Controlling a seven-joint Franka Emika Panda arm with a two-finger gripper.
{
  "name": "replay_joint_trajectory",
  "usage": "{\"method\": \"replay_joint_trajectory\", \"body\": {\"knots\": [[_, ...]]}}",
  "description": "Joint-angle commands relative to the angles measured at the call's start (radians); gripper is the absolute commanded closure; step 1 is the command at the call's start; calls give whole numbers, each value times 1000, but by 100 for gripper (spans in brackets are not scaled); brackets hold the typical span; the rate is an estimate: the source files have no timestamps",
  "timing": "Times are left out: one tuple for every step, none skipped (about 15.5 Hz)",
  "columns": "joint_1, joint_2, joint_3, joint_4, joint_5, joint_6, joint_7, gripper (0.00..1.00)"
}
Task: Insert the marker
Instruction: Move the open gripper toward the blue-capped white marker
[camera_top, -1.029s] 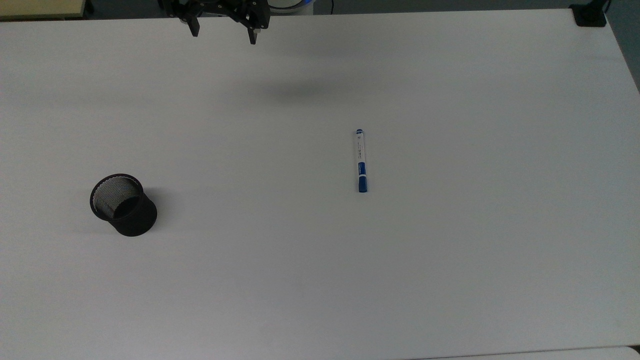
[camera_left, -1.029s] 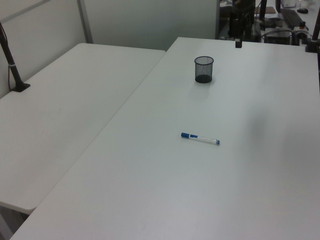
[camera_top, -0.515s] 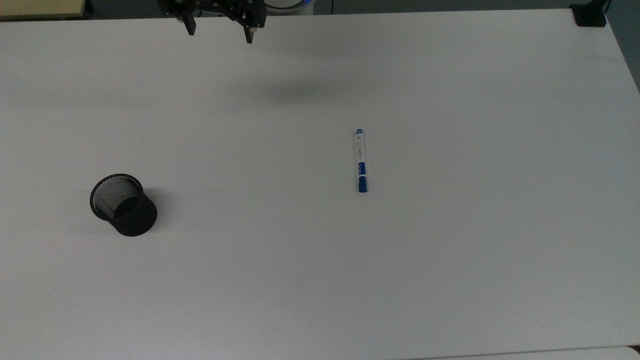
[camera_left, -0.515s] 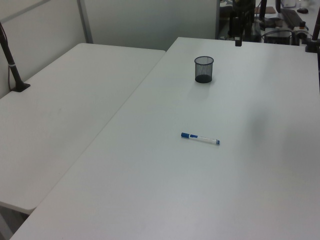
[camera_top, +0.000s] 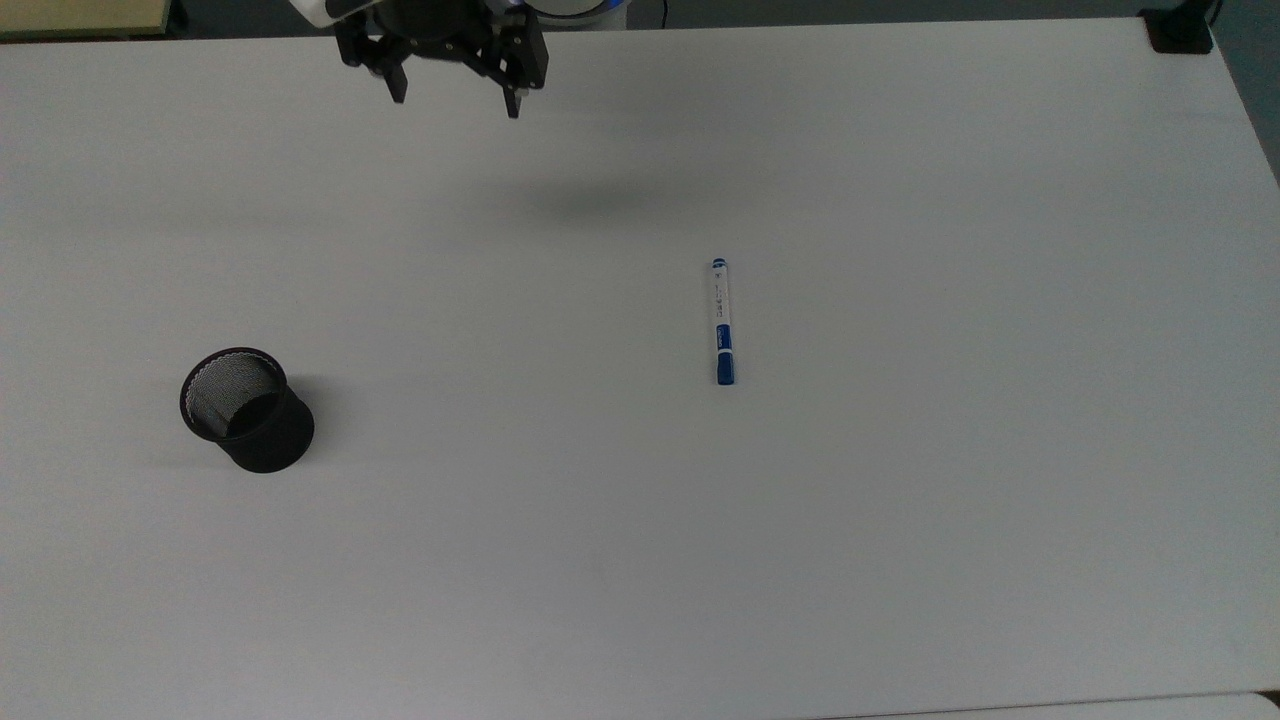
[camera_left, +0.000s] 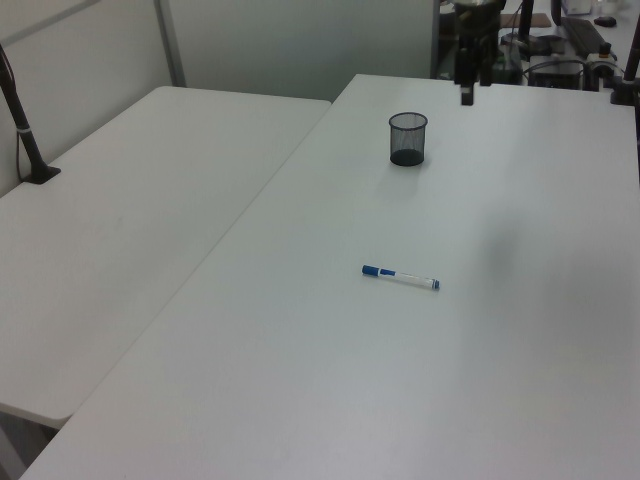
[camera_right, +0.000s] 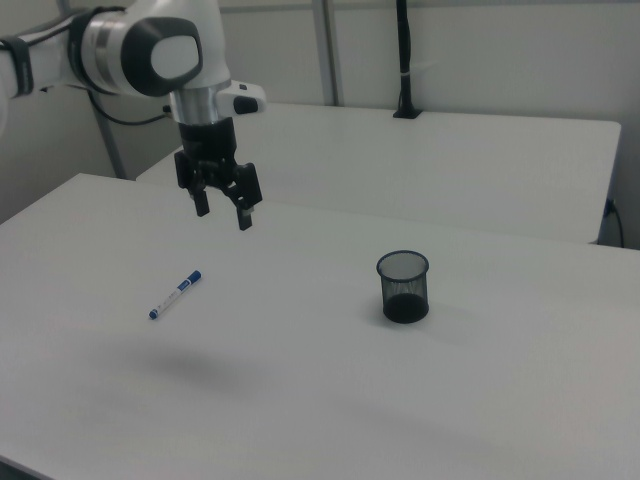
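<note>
White and nearly bare, the bench (camera_top: 900, 560) carries two things well apart: the marker (camera_top: 721, 322) lying flat near the middle, and a black mesh cup (camera_top: 246, 408) standing upright toward the top view's left. In the right view the marker (camera_right: 175, 294) lies to the left with its blue cap toward the far side, and the cup (camera_right: 403, 286) stands to the right of it, open mouth up.

What has changed over the last second is the pincer (camera_top: 457, 100). Half a second ago its fingers sat right at the top view's upper edge; now more of the arm's head has come into frame and the tips reach further onto the bench. The soft shadow beneath it has slid slightly toward the top view's left as well. Neither the marker nor the cup has shifted.

Seen in the right view, the pincer (camera_right: 223, 213) hangs high above the surface with its two fingers spread wide and nothing between them, well apart from the marker.

By my reading this is the start of the approach: the grasp is not yet begun, and the arm has still to travel across and descend over the white barrel.
</note>
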Motion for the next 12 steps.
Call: {"method": "replay_joint_trajectory", "body": {"knots": [[51, 94, -3, 1, 15, 143, 67, 0], [59, 125, -2, -1, 15, 199, 94, 0], [74, 151, -2, -1, 15, 239, 107, 0], [97, 177, -2, -1, 15, 260, 108, 0], [108, 197, -2, 1, 15, 264, 110, 0], [129, 206, -2, -1, 15, 264, 111, 0], [160, 216, -2, -4, 15, 263, 116, 0], [183, 220, -3, -7, 15, 261, 142, 0], [203, 223, -2, -18, 14, 263, 180, 0], [226, 228, -2, -37, 14, 266, 202, 0], [249, 245, -3, -44, 14, 272, 206, 0], [268, 274, -3, -44, 14, 289, 220, 0]]}}
